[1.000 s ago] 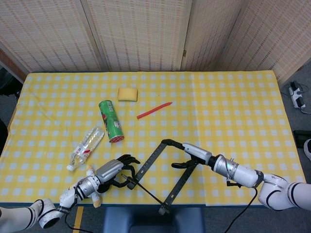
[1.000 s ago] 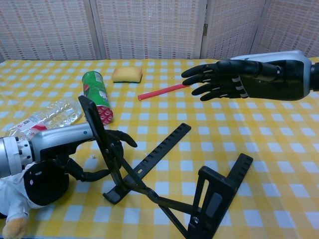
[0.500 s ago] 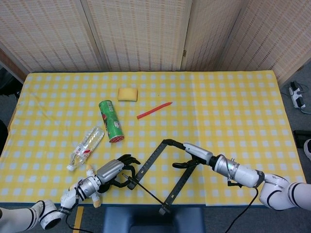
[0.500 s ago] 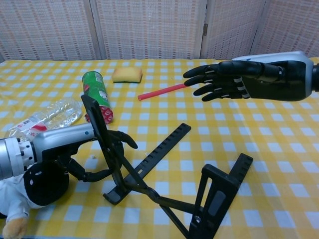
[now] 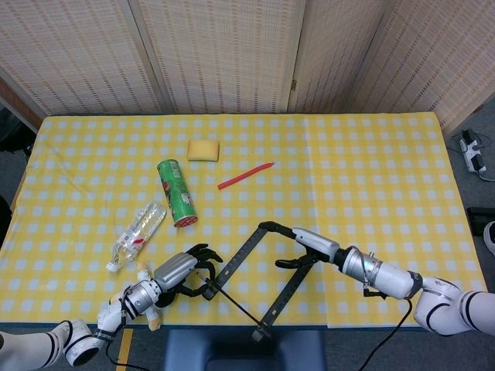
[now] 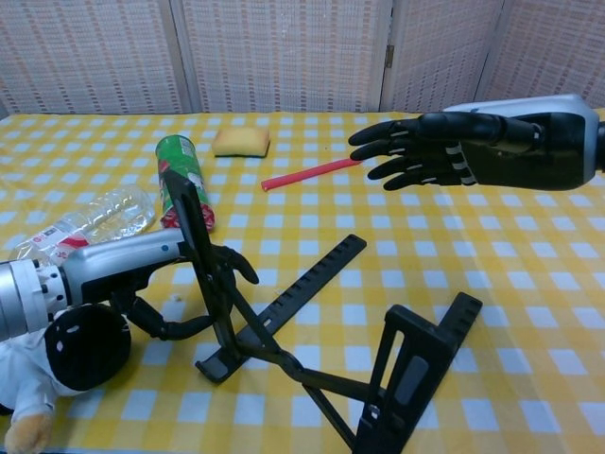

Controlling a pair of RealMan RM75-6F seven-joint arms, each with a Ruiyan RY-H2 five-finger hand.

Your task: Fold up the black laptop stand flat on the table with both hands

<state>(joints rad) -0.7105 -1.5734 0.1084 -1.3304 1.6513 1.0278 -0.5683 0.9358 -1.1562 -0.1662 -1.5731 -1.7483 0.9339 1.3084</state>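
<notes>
The black laptop stand (image 5: 251, 274) sits unfolded near the table's front edge, its two notched rails roughly parallel. In the chest view one leg of the laptop stand (image 6: 210, 274) rises steeply while a notched rail (image 6: 307, 284) lies on the cloth. My left hand (image 5: 182, 272) grips the raised leg at the stand's left end, fingers (image 6: 232, 263) curled around it. My right hand (image 5: 311, 243) hovers over the right rail, fingers spread and holding nothing. In the chest view the right hand (image 6: 444, 151) floats well above the stand.
A green chip can (image 5: 178, 192) and a clear water bottle (image 5: 138, 232) lie left of the stand. A yellow sponge (image 5: 203, 149) and a red stick (image 5: 246, 175) lie farther back. A small plush toy (image 5: 147, 313) sits by my left wrist at the table's front edge.
The raised leg in my left hand has swung a little more upright and to the right. My right hand has barely shifted.
</notes>
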